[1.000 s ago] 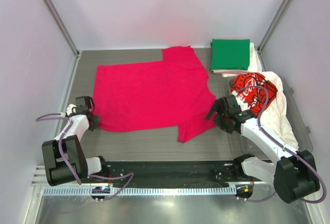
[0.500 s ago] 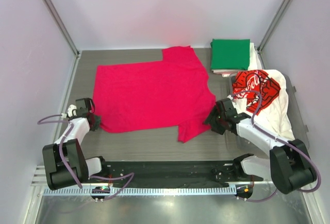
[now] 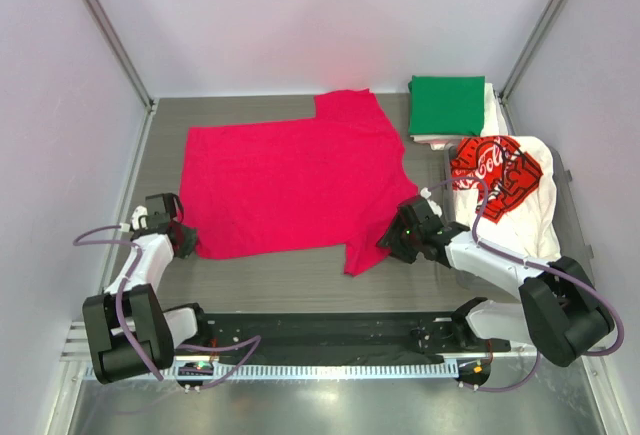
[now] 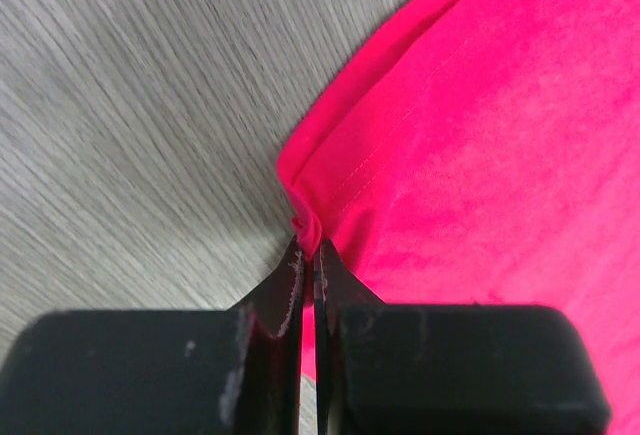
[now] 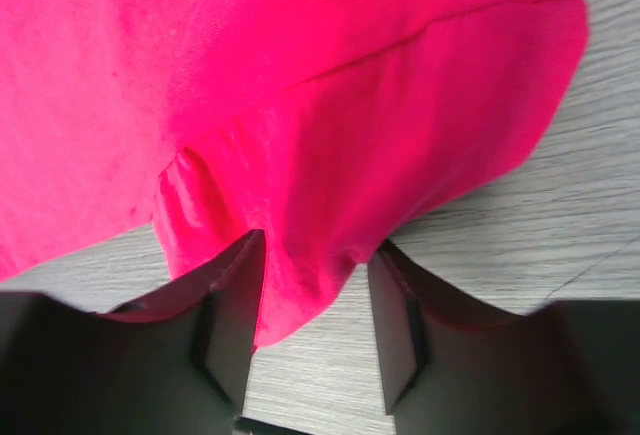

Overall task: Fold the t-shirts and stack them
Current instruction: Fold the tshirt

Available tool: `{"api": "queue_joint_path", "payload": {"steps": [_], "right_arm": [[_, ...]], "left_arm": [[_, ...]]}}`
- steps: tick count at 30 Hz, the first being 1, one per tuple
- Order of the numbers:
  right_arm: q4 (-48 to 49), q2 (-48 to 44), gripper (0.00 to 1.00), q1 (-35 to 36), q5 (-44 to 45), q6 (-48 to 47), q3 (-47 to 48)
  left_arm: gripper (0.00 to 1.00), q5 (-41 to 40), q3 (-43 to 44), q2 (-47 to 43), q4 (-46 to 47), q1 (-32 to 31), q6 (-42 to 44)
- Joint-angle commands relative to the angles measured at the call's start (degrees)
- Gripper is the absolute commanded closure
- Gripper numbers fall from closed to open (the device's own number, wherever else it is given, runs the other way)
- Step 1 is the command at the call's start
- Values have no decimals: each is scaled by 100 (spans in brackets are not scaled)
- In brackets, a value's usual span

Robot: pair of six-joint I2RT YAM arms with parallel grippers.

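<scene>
At near-left hem corner: left gripper [image 4: 309, 247] jaws pressed together, pinching magenta-red t-shirt [image 3: 290, 180], cloth puckered at tips. Right gripper [image 5: 316, 250] jaws standing apart, straddling near sleeve edge, fold of cloth between them; firm pinch cannot be told. Shirt spread flat across grey wood-grain table [image 3: 290, 277]. Far right corner: folded green t-shirt [image 3: 447, 105] atop pale folded ones [image 3: 491, 115]. White graphic-print t-shirt [image 3: 505, 180] crumpled just beside right arm.
</scene>
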Motion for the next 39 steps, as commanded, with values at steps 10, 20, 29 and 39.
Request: {"api": "queue_joint_path", "payload": {"steps": [10, 20, 29, 39], "right_arm": [[-902, -772, 99, 112, 421, 54, -120], [-2256, -451, 99, -46, 808, -692, 2214], [-2389, 1579, 99, -1039, 299, -1634, 4307], [-2556, 3803, 99, -1391, -9, -2021, 6216]], "left_arm": [[100, 500, 295, -844, -752, -18, 378], [100, 526, 1515, -434, -1227, -10, 817], [100, 684, 2904, 1526, -1201, -18, 1108], [100, 807, 4154, 3610, -1323, 26, 1214]]}}
